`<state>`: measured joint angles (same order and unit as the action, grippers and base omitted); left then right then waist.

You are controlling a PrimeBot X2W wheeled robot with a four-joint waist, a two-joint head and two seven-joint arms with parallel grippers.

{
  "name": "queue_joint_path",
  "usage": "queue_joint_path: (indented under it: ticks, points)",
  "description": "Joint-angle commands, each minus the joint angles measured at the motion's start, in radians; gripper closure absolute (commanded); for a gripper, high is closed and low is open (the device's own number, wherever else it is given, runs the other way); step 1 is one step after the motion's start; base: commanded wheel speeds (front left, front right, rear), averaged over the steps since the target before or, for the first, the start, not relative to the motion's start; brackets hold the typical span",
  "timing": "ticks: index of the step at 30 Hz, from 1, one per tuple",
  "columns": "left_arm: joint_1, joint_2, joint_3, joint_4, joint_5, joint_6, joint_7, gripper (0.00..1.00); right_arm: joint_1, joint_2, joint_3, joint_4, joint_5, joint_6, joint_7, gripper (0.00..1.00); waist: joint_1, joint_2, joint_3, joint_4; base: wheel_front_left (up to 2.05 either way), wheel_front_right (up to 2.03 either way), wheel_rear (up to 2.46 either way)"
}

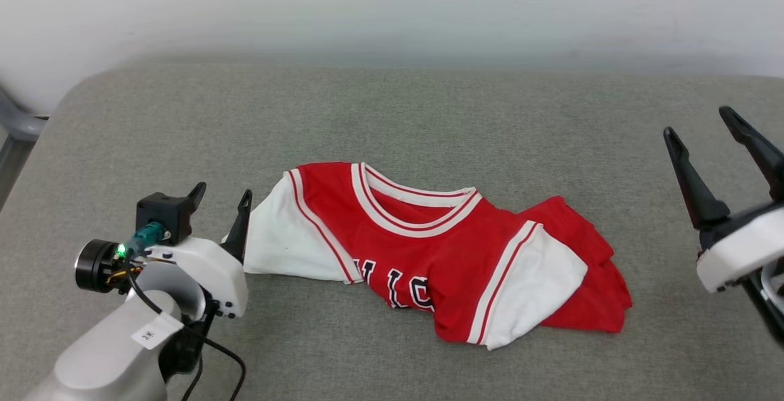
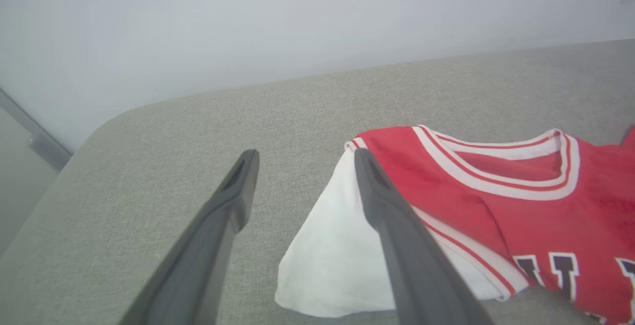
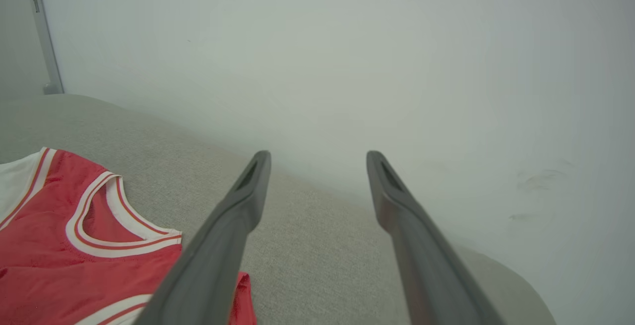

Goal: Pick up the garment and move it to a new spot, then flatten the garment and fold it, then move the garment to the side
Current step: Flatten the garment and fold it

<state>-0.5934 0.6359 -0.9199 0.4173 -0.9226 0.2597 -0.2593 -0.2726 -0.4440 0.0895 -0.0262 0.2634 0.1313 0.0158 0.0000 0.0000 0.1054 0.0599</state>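
The garment (image 1: 429,254), a red jersey with white short sleeves and a striped collar, lies crumpled in the middle of the grey cushioned surface (image 1: 392,113). Its lower part is bunched to the right and black letters show on the chest. My left gripper (image 1: 220,196) is open just left of the garment's white sleeve (image 1: 288,242), holding nothing. In the left wrist view the garment (image 2: 496,191) lies at the right, and one fingertip of the left gripper (image 2: 302,159) overlaps the sleeve's edge. My right gripper (image 1: 698,122) stands open well to the garment's right, empty. The right wrist view has the garment (image 3: 74,245) at lower left of the right gripper (image 3: 317,159).
A pale wall (image 1: 392,3) runs behind the surface. The surface's rounded left corner (image 1: 73,95) drops off beside a grey metal frame (image 1: 18,122). Bare grey fabric stretches behind and in front of the garment.
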Motion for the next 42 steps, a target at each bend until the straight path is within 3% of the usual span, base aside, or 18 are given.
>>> queue_joint_path:
  ticks: [1,8,14,18,23,31,41,42]
  points:
    - [0.02,-0.007,0.02,-0.028,0.023,0.02,-0.006,0.0,-0.032,-0.022,0.019,0.002,0.017,-0.001,0.019,0.0,0.0,0.0,0.004,0.011,0.0,0.0,0.0]
    - [0.166,-0.043,0.202,-0.242,0.225,0.144,-0.007,0.0,-0.201,-0.185,0.243,0.026,0.174,-0.001,0.244,0.0,0.0,0.0,0.03,0.048,0.0,0.0,0.0]
    - [0.289,-0.121,0.337,-0.358,0.371,0.172,-0.007,0.0,-0.365,-0.291,0.483,0.029,0.353,-0.001,0.504,0.0,0.0,0.0,0.078,0.086,0.0,0.0,0.0]
    - [0.339,-0.189,0.405,-0.386,0.442,0.142,-0.006,0.0,-0.478,-0.31,0.611,0.059,0.448,-0.001,0.652,0.0,0.0,0.0,0.126,0.115,0.0,0.0,0.0]
    - [0.353,-0.27,0.472,-0.393,0.516,0.089,-0.006,0.0,-0.615,-0.275,0.743,0.143,0.5,-0.001,0.746,0.0,0.0,0.0,0.2,0.15,0.0,0.0,0.0]
    - [0.318,-0.388,0.558,-0.379,0.613,-0.002,-0.006,0.0,-0.743,-0.205,0.928,0.326,0.522,-0.001,0.717,0.0,0.0,0.0,0.291,0.2,0.0,0.0,0.0]
    - [0.323,-0.48,0.658,-0.336,0.699,-0.097,-0.006,0.0,-0.716,-0.186,1.15,0.509,0.59,-0.001,0.624,0.0,0.0,0.0,0.315,0.215,0.0,0.0,0.0]
    - [0.328,-0.483,0.669,-0.332,0.706,-0.103,-0.006,0.0,-0.729,-0.182,1.154,0.507,0.593,-0.001,0.594,0.68,0.0,0.0,0.311,0.21,0.0,0.0,0.0]
